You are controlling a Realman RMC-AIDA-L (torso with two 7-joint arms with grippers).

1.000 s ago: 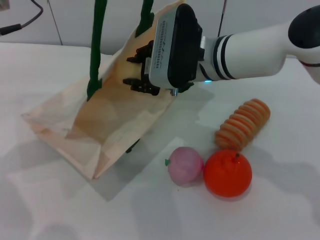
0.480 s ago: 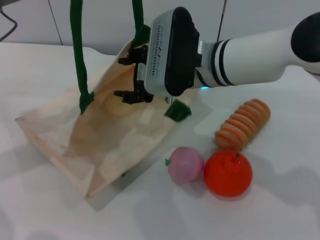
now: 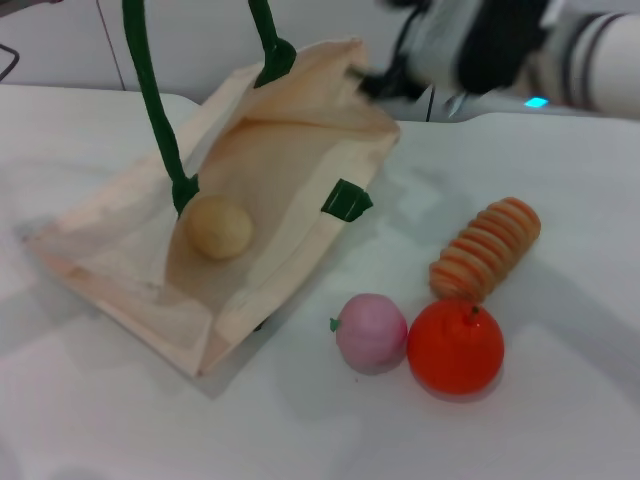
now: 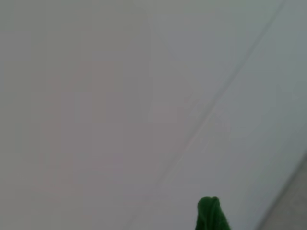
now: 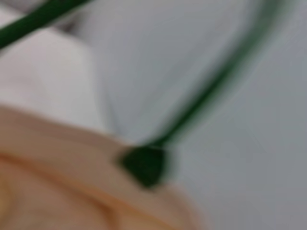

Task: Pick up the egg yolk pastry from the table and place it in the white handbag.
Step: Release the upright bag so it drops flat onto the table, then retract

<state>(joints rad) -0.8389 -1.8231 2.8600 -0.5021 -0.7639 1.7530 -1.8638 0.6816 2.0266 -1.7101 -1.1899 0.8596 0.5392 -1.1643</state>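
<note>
Head view, pastry [image 3: 219, 227] inside handbag [image 3: 262, 170], fruit [image 3: 370, 332] nearby

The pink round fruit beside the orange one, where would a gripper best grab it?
Probably from above, fingers closing across the pink fruit's round middle on its near and far sides. The orange fruit touches its right side, and the small green tip sticks out on its left.

The right gripper [image 3: 385, 80] is withdrawing up and away from the cream cloth handbag with green handles [image 3: 290, 170], exposing the pale yellow rounded pastry [image 3: 219, 227] now lying inside the bag.
</note>
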